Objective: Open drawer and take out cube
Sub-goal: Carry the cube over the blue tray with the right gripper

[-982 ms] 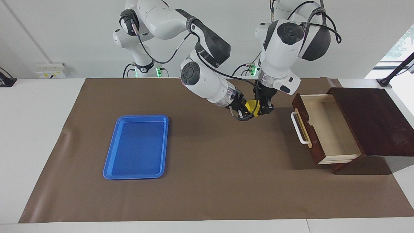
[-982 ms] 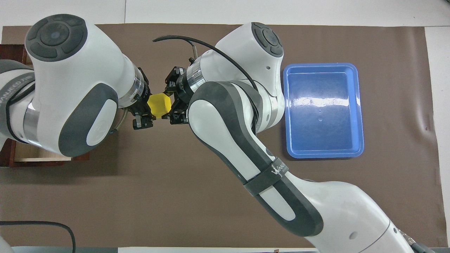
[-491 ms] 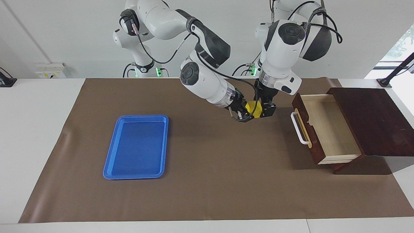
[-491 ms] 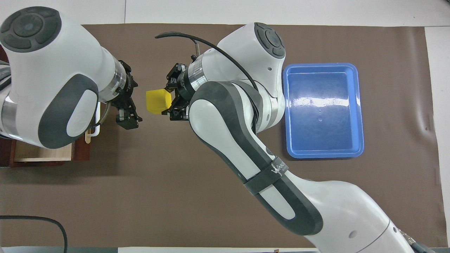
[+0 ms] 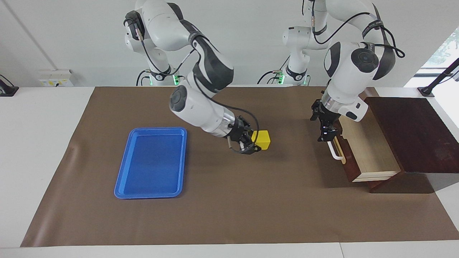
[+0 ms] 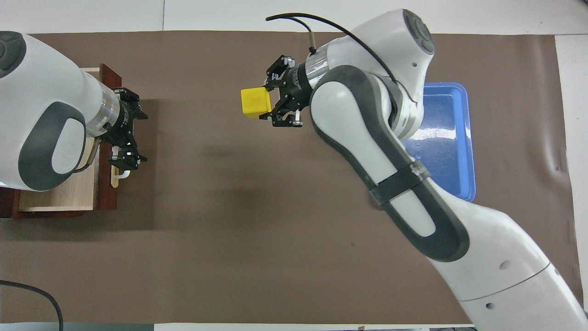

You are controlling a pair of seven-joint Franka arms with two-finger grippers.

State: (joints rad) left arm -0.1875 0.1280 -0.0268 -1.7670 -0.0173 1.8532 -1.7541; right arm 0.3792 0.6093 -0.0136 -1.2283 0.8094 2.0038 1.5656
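Note:
The small yellow cube (image 5: 262, 139) (image 6: 255, 102) is held in my right gripper (image 5: 255, 142) (image 6: 267, 102), which is shut on it in the air over the brown mat, between the drawer and the blue tray. The dark brown drawer (image 5: 365, 143) (image 6: 59, 193) stands pulled out of its dark wooden box (image 5: 408, 132), and its pale interior is bare. My left gripper (image 5: 322, 123) (image 6: 133, 128) is open and empty. It hangs over the drawer front, just above the white bar handle (image 5: 335, 152) (image 6: 118, 174).
A flat blue tray (image 5: 150, 163) (image 6: 452, 138) lies on the mat toward the right arm's end of the table, partly covered by the right arm in the overhead view. The brown mat (image 5: 233, 200) covers most of the table.
Both grippers were at the cube; the left one let go and drew back to the drawer front. The right gripper has carried the cube toward the tray's end of the table.

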